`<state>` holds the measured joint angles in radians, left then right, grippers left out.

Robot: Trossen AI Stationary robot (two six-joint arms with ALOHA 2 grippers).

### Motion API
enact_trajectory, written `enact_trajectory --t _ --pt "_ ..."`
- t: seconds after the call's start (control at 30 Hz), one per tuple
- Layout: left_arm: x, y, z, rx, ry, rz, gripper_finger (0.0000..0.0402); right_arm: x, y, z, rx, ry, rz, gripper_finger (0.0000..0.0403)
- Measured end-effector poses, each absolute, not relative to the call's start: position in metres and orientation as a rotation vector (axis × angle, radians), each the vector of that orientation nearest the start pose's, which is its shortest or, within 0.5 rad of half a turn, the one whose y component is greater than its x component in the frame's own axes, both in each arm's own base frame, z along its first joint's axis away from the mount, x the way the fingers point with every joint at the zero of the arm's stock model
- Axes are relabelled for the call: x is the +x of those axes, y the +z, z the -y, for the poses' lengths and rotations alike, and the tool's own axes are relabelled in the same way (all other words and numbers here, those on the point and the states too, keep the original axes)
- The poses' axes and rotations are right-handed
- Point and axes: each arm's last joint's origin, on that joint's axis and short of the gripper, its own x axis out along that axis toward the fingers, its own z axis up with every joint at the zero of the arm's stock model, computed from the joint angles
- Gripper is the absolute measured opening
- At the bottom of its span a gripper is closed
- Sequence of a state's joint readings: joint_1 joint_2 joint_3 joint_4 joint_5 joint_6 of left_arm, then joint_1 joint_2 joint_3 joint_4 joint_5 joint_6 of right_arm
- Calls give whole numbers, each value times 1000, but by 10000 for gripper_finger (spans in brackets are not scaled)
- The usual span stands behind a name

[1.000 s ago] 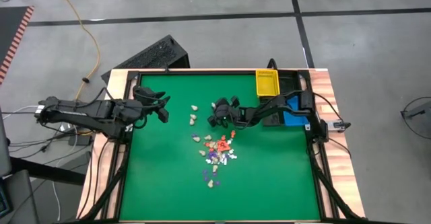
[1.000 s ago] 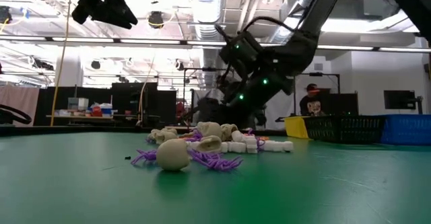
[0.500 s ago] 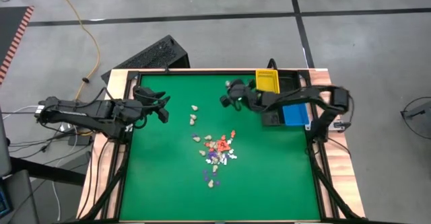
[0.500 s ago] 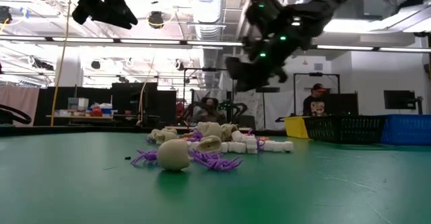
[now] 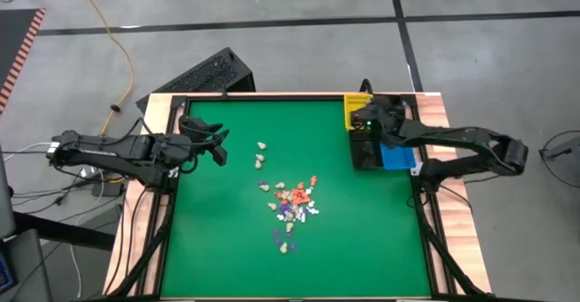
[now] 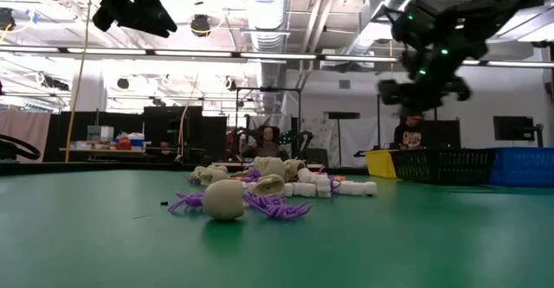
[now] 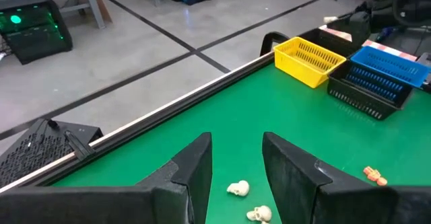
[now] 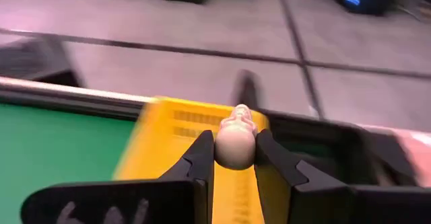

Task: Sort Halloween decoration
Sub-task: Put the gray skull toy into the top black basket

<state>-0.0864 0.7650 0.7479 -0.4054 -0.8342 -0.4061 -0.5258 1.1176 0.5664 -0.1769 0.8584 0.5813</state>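
- Right pincer (image 8: 234, 158) is clamped on a cream-white skull trinket (image 8: 234, 143); the right wrist view shows the skull pinched between the two fingertips, jaws only as wide as the skull.
- I see that pincer (image 5: 367, 121) up over the far right corner of the desk (image 5: 217, 248), just over the near edge of the yellow bin (image 5: 360, 110). In the low view it hangs high (image 6: 424, 85), well above the desk surface.
- Yellow bin sits at the far edge, black bin (image 5: 366, 154) just in front of it, blue bin (image 5: 397, 155) beside the black one, toward the right edge.
- Left pincer (image 5: 217, 145) waits over the left side of the desk, jaws parted with nothing between them; left wrist view shows the gap clear between its fingers (image 7: 195, 173).
- Rest of the Halloween decoration (image 5: 292, 207) lies in a loose pile near the desk's middle: cream-white, orange-red and purple pieces mixed.
- Three more cream skulls (image 5: 260, 152) lie apart from the pile, toward the far side, between the pile and the left pincer.
- Low view: a cream skull (image 6: 222, 198) at the front of the pile with purple spider-like bits (image 6: 277, 206) touching it.
- A person (image 6: 410, 134) shows in the room behind the desk, far off.
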Motion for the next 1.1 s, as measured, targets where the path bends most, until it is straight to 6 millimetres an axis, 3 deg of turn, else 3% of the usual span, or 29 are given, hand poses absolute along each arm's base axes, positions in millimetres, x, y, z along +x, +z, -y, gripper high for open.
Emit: enact_trajectory --t 0.13,0.43,0.8,0.93,1.1 --pt "156 307 -8 -192 800 -227 121 151 194 131 431 -1620 -394 93" --pt "156 307 -8 -191 810 -222 121 141 169 157 590 -1653 -514 108" --pt "156 307 -9 -190 817 -218 121 138 160 167 646 -1654 -545 261" --pt "156 307 -9 -190 818 -218 121 149 176 163 600 -1538 -483 269" --pt "156 307 -9 -190 818 -218 121 175 223 154 464 -1327 -334 269"
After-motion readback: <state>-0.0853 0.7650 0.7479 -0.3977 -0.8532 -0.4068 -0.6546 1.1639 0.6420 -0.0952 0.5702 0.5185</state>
